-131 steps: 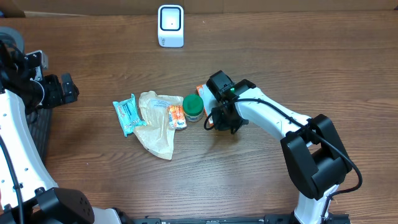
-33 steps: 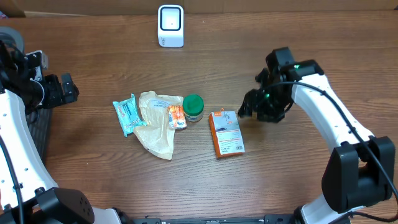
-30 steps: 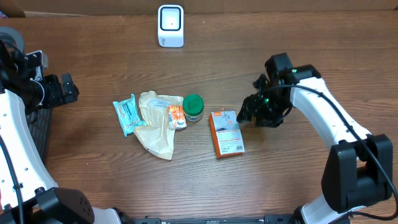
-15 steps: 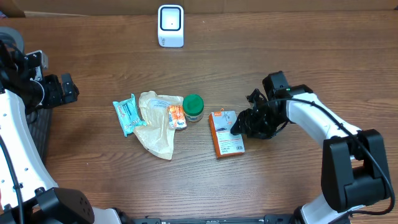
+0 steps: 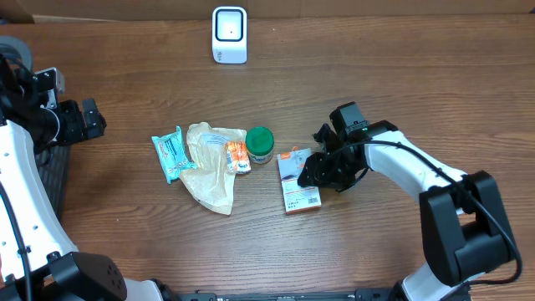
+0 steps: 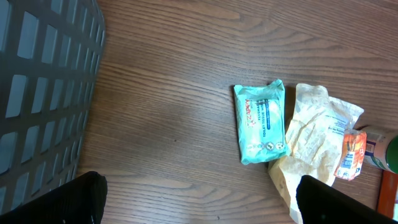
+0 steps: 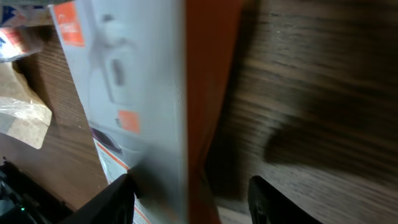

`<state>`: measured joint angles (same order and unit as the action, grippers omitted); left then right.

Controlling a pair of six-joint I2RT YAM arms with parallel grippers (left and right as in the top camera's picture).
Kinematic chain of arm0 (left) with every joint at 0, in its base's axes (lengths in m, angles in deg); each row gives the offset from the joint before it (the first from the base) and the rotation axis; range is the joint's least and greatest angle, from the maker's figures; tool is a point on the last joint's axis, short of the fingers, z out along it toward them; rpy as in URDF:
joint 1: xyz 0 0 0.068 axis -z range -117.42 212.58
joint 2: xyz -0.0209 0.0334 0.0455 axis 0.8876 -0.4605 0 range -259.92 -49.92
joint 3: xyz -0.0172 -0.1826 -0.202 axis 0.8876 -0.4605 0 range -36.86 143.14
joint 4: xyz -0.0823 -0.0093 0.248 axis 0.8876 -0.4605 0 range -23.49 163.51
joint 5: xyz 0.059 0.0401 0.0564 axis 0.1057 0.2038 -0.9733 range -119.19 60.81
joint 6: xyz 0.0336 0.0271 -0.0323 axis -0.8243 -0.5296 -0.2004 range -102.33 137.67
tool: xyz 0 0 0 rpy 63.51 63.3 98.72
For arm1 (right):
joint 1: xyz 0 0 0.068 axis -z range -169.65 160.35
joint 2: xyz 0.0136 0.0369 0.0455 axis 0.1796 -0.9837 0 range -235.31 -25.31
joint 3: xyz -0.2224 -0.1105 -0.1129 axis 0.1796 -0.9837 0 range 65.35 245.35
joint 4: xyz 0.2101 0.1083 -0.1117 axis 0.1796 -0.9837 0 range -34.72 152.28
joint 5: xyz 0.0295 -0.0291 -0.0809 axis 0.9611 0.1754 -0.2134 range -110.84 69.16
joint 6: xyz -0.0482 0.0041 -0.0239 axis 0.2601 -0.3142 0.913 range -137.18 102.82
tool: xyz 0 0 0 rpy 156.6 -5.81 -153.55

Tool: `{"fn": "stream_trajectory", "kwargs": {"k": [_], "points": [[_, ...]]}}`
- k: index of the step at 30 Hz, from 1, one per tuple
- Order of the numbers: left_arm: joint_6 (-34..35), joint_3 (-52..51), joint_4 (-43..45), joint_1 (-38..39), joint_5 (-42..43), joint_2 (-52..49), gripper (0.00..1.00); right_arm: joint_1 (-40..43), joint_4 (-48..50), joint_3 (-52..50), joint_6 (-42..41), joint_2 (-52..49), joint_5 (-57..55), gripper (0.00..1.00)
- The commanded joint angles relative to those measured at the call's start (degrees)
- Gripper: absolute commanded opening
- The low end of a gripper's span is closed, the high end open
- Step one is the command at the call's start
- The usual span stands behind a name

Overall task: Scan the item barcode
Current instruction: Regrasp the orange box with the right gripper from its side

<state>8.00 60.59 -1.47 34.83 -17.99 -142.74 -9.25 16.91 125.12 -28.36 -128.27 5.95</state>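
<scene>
The orange-and-white carton [image 5: 298, 181] lies flat near the middle of the surface, just beside a green-lidded jar [image 5: 260, 144] and well apart from the scanner [image 5: 229, 35] at the far edge. It looks like light, stiff, smooth cardboard, best pinched across its thin sides. The right tool [image 5: 313, 170] straddles its right side, half-wide; whether it presses, I cannot tell. Only the right wrist view shows the orange side wall between the fingers [image 7: 117, 194]. The left tool [image 6: 202, 193] hangs wide and empty.
</scene>
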Motion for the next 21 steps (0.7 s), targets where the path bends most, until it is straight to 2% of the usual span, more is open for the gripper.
{"fn": "stream_trajectory", "kwargs": {"k": [1,7,16,21], "points": [[-1.53,-0.07,0.09,0.42,0.63,0.31,1.00,0.04,0.72,-0.26,-1.22,-3.04,-2.34,0.54],[-1.51,-0.07,0.09,0.42,0.63,0.31,1.00,0.04,1.20,-0.31,-1.20,-7.96,-2.19,0.46],[-1.53,-0.07,0.09,0.42,0.63,0.31,0.99,1.05,1.57,0.33,-0.50,-8.17,1.22,0.16],[-1.51,-0.07,0.09,0.42,0.63,0.28,0.99,3.10,0.92,2.51,2.93,-8.13,8.68,0.04]]}}
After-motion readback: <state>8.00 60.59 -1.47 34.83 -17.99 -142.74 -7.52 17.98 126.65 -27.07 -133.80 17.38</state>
